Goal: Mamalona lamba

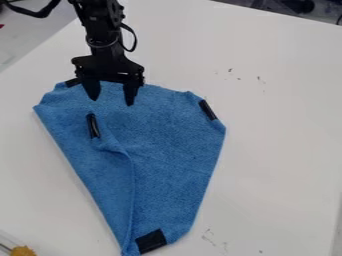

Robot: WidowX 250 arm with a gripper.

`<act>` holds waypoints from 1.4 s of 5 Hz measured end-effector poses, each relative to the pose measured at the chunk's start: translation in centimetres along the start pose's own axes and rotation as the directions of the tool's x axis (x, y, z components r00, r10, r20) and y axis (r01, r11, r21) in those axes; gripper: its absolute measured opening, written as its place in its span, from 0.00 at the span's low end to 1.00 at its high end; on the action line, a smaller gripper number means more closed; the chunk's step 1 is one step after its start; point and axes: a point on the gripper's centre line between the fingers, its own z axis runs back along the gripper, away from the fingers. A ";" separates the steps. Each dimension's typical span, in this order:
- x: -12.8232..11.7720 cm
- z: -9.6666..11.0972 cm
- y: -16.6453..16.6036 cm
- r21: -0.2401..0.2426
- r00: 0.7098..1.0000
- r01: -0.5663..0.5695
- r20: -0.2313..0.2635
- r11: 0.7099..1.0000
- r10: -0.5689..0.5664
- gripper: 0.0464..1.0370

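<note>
Pincer spread over cloth, twd worktop's L edge. Fold prob. part-done: one flap laid over, w/ rest to fold & flatten.

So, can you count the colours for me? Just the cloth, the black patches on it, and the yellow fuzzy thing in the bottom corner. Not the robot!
Blue cloth: 1
Black patches: 4
Yellow fuzzy thing: 1
Total: 6
</note>
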 end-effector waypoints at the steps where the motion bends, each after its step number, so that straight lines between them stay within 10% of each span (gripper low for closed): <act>1: -0.7 -1.0 -0.2 -0.005 0.999 0.000 -0.035 1.000 0.000 0.96; 7: 1.7 -0.9 -14.7 -0.128 0.961 0.274 0.015 0.953 -0.275 0.96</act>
